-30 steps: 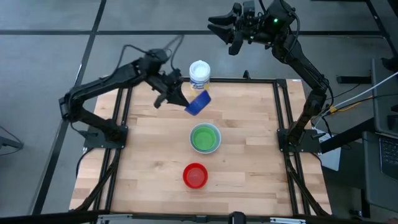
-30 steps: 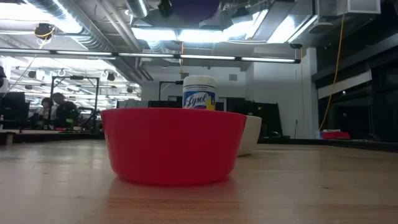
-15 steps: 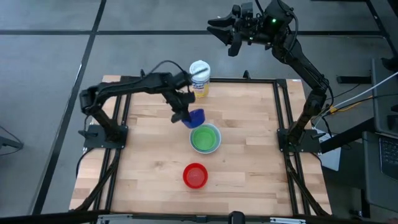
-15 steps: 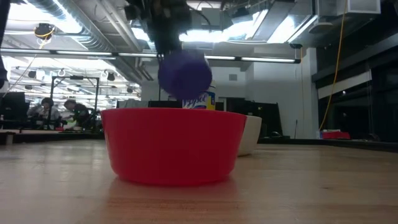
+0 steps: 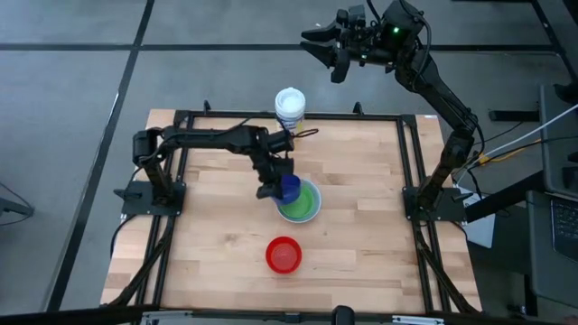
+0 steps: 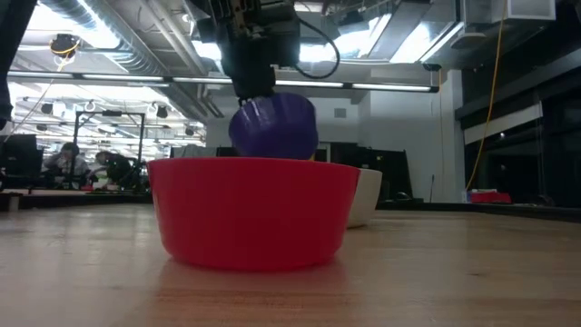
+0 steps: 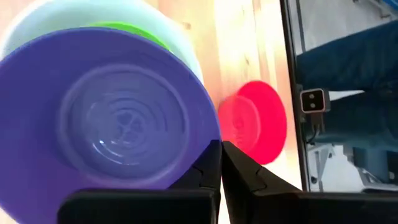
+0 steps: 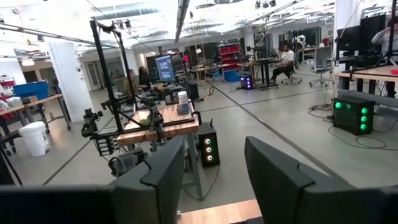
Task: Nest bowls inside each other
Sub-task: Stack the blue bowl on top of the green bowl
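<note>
My left gripper is shut on the dark blue bowl, which hangs over the left edge of the green bowl. The green bowl is nested in a pale bowl at the table's middle. In the left wrist view the dark blue bowl fills much of the left half, with the green bowl and the red bowl beyond it. The red bowl rests on its base nearer the front edge. My right gripper stands open, raised beyond the table's far edge. My left gripper pinches the dark blue bowl's rim between its two fingers, on the side toward the table's left. The fingers slant down from the left. The bowl hangs tilted, clear of the table, just above the green bowl.
A tall white-lidded canister stands at the far edge, just behind the stack. A black frame runs around the wooden tabletop. Bare wood lies to the left and right of the bowls.
My left gripper has come down and toward the near edge, from beside the canister to the green bowl, tipping more steeply downward. The dark blue bowl has travelled with it, still held, and now hangs over the green bowl's left side.
</note>
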### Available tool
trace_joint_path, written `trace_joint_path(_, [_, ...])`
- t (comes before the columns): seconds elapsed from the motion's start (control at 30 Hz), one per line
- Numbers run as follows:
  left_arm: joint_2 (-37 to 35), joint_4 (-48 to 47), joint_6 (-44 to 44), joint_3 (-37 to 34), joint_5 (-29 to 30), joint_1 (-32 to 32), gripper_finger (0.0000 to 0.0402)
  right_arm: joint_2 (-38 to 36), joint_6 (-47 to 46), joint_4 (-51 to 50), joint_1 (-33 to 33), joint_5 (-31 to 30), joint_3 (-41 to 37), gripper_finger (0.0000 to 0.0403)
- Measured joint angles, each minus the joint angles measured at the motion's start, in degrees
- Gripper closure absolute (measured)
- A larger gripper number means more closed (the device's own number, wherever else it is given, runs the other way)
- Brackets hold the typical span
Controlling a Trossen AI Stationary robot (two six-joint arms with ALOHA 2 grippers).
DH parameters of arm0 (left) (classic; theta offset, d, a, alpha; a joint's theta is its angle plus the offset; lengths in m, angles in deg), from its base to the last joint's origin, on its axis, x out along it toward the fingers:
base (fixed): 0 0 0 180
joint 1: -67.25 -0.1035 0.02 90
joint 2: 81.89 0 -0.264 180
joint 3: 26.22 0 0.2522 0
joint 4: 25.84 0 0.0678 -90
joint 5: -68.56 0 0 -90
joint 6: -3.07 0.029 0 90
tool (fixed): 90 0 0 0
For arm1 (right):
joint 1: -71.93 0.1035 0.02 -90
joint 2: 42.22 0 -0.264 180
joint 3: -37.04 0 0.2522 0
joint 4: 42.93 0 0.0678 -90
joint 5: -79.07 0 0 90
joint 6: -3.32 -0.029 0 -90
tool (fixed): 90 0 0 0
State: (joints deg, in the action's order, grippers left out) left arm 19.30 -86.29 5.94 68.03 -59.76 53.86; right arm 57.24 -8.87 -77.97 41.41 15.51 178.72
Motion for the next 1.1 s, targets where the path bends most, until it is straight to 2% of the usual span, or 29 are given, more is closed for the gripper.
trace_joint_path(0.43, [0.5, 3.6, -1.2, 0.0, 0.4, 2.1, 0.04, 0.0, -0.4, -0.8, -0.1, 0.2, 0.0, 0.0253])
trace_joint_path(0.87, [5.3, 9.4, -1.6, 0.0, 0.0, 2.1, 0.04, 0.0, -0.6, -2.3, -0.1, 0.3, 0.0, 0.0236])
trace_joint_path(1.1, [5.3, 9.9, -1.0, 0.0, 6.7, 1.4, 0.0395, 0.0, -0.6, -3.2, -0.1, 0.9, 0.0, 0.0239])
